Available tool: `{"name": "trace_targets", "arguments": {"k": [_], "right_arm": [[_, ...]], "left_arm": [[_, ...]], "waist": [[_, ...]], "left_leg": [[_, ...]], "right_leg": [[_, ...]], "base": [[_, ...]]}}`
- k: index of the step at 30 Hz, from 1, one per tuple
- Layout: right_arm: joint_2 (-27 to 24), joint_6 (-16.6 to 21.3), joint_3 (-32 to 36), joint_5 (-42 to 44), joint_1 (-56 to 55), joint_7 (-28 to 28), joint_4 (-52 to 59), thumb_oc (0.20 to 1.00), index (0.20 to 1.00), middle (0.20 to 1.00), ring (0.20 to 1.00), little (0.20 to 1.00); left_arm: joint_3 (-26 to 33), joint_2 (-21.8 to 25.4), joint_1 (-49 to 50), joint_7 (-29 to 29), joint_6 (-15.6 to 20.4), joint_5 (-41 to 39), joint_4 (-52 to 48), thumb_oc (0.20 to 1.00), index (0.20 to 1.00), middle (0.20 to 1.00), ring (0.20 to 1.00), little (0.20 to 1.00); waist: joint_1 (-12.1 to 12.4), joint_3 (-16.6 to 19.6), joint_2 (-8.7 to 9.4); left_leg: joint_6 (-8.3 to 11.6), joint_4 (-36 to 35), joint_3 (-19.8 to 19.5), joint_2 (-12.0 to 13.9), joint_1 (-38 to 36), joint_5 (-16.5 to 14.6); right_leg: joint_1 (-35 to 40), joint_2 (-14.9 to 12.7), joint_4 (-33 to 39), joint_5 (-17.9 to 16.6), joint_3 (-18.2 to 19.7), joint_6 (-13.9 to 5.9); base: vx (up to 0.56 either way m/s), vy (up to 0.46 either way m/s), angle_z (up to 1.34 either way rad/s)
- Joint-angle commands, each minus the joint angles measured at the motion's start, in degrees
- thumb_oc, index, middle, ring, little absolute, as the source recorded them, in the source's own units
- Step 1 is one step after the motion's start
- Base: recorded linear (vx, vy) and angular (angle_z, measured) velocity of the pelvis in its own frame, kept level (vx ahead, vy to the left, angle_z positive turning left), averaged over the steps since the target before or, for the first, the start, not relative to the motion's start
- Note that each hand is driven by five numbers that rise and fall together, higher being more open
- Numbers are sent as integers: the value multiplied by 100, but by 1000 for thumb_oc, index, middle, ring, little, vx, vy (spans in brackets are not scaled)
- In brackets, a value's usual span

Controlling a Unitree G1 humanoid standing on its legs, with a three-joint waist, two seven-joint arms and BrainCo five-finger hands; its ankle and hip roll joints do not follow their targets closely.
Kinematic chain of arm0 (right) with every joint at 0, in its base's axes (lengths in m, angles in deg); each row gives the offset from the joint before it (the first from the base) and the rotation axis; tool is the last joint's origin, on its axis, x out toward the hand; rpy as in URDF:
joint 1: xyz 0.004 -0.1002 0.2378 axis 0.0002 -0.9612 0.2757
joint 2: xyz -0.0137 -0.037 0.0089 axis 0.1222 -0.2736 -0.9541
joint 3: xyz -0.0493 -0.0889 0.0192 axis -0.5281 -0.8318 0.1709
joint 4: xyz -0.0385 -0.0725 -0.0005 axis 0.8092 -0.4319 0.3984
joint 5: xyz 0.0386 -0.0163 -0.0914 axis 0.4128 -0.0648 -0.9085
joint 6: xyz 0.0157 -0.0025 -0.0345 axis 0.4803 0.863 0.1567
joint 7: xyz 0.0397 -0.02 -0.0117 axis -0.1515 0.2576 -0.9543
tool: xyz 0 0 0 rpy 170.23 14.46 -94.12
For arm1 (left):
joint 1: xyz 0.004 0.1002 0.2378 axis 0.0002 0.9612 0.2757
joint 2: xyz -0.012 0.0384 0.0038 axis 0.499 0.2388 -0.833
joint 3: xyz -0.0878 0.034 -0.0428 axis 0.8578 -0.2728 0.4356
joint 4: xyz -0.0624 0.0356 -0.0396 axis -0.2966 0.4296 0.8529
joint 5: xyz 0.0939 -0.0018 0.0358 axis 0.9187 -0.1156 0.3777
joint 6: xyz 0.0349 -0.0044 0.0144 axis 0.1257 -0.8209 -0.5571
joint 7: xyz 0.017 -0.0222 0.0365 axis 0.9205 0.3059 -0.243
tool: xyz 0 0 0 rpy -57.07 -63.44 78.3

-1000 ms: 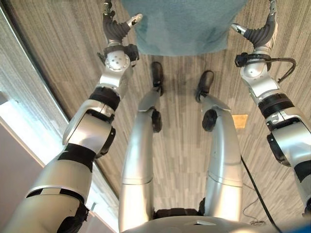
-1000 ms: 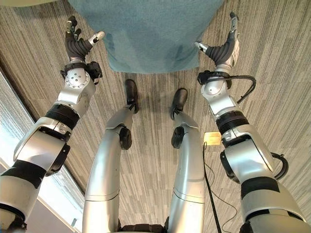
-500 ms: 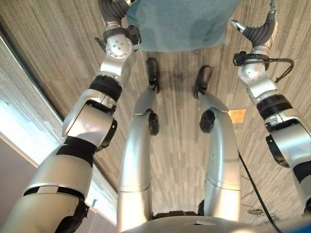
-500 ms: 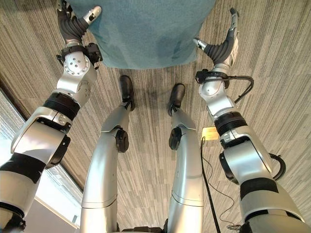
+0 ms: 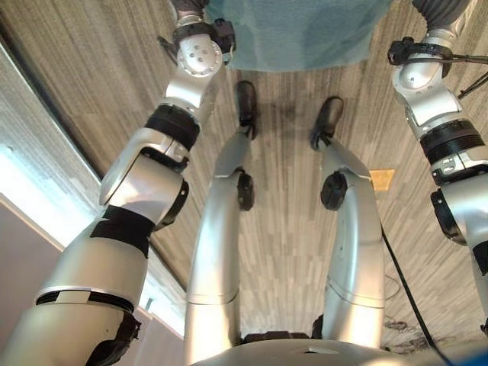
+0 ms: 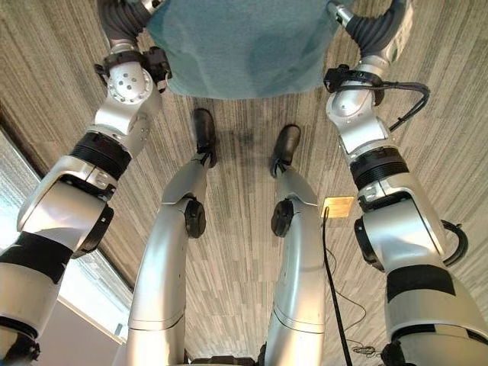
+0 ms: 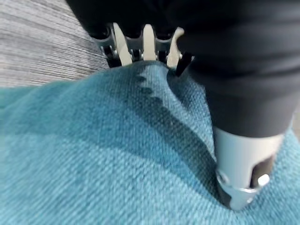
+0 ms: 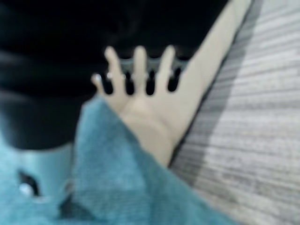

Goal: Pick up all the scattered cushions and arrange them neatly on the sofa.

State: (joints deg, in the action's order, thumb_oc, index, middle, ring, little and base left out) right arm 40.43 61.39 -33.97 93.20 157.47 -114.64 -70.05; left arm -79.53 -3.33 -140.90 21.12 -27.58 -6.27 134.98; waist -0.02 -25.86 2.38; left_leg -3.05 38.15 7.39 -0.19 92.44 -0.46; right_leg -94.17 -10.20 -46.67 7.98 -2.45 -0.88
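Presently, one teal cushion point(image 6: 240, 46), soft woven cover, lay at the far edge of the scene above the striped grey floor point(image 6: 244, 229), its long axis running left to right between the two arms. Left hand point(image 7: 140, 44): pressed against the cushion's left edge, fingers point(image 7: 124, 47) in a close row dipping into the fabric, thumb laid on its face; whether they curled round it could not be told. Right hand point(image 6: 374, 30): at the right edge, fingers point(image 8: 138, 65) spread, their grip likewise unclear. Both hands equally near; the cushion sat squarely between them.
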Motion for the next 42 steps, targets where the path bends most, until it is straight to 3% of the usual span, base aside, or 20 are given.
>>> {"name": "trace_targets", "arguments": {"k": [1,5,15,19,22,27,37,38,39,40,41,42], "right_arm": [[179,-46,-5,105,-26,-439,-67,1000,1000,1000,1000,1000],[359,-211,-75,205,243,-508,-420,1000,1000,1000,1000,1000],[388,-98,-443,768,717,-89,-1057,1000,1000,1000,1000,1000],[360,110,-568,1173,850,276,-1104,1000,1000,1000,1000,1000],[355,490,-772,1926,1028,941,-996,1000,1000,1000,1000,1000],[450,772,-1180,2186,1335,1467,-610,1000,1000,1000,1000,1000],[829,1057,-1631,2744,1726,2184,-147,1000,1000,1000,1000,1000],[933,1122,-1627,2892,1765,2281,4,200,200,200,200,200],[933,1124,-1629,2897,1768,2285,3,200,200,200,200,200],[994,1169,-1643,2914,1830,2249,88,200,200,200,200,200],[1030,1256,-1558,2998,1784,2293,286,200,200,200,200,200],[1028,1254,-1556,2995,1771,2291,299,200,200,200,200,200]], "left_arm": [[102,-210,80,-143,158,405,-111,1000,1000,1000,1000,1000],[22,-332,-7,-221,139,388,-129,1000,1000,1000,1000,1000],[-68,-364,-92,-114,238,142,-404,1000,1000,1000,1000,1000],[-120,-346,-136,12,271,41,-520,1000,1000,1000,1000,1000],[-165,-336,-112,293,361,-229,-826,1000,1000,1000,1000,1000],[-214,-279,-113,489,465,-414,-1091,1000,1000,1000,1000,1000],[-282,-449,-190,837,658,-950,-1244,1000,1000,1000,1000,1000],[-242,-507,-226,882,751,-1127,-1312,1000,1000,1000,1000,1000],[-241,-504,-230,890,755,-1135,-1306,1000,1000,1000,1000,1000],[-238,-526,-269,880,821,-1166,-1355,573,573,573,573,573],[-163,-530,-260,899,890,-1246,-1399,200,200,200,200,200],[-164,-528,-253,903,891,-1250,-1400,200,200,200,200,200]], "waist": [[-194,307,-154],[-157,257,-188],[-24,101,-281],[13,49,-300],[82,-64,-345],[159,-186,-394],[265,-276,-469],[274,-258,-470],[272,-260,-470],[259,-271,-465],[237,-251,-446],[236,-245,-444]], "left_leg": [[142,707,-739,-302,-249,-1269],[149,713,-741,-322,-249,-1270],[164,783,-778,-351,-249,-1237],[178,812,-789,-359,-249,-1232],[210,897,-850,-390,-249,-1194],[251,1050,-877,-391,-249,-1180],[300,1188,-906,-447,-249,-1148],[299,1201,-905,-460,-249,-1153],[299,1201,-904,-460,-249,-1153],[313,1186,-912,-481,-249,-1133],[313,1147,-922,-481,-249,-1117],[312,1145,-921,-482,-249,-1116]], "right_leg": [[422,18,18,68,181,-544],[421,28,1,92,174,-531],[421,14,-155,142,160,-545],[421,13,-194,162,151,-549],[421,-13,-365,238,139,-527],[421,-38,-542,283,156,-491],[421,-113,-712,330,181,-450],[421,-116,-736,341,187,-450],[421,-116,-736,341,188,-451],[421,-107,-720,322,197,-464],[421,-107,-710,314,203,-473],[421,-108,-708,313,204,-473]], "base": [[0,0,0],[0,0,0],[0,0,0],[6,-16,0],[25,-75,3],[20,-28,9],[5,-11,2],[4,11,5],[0,0,0],[0,0,0],[0,0,0],[0,0,0]]}}
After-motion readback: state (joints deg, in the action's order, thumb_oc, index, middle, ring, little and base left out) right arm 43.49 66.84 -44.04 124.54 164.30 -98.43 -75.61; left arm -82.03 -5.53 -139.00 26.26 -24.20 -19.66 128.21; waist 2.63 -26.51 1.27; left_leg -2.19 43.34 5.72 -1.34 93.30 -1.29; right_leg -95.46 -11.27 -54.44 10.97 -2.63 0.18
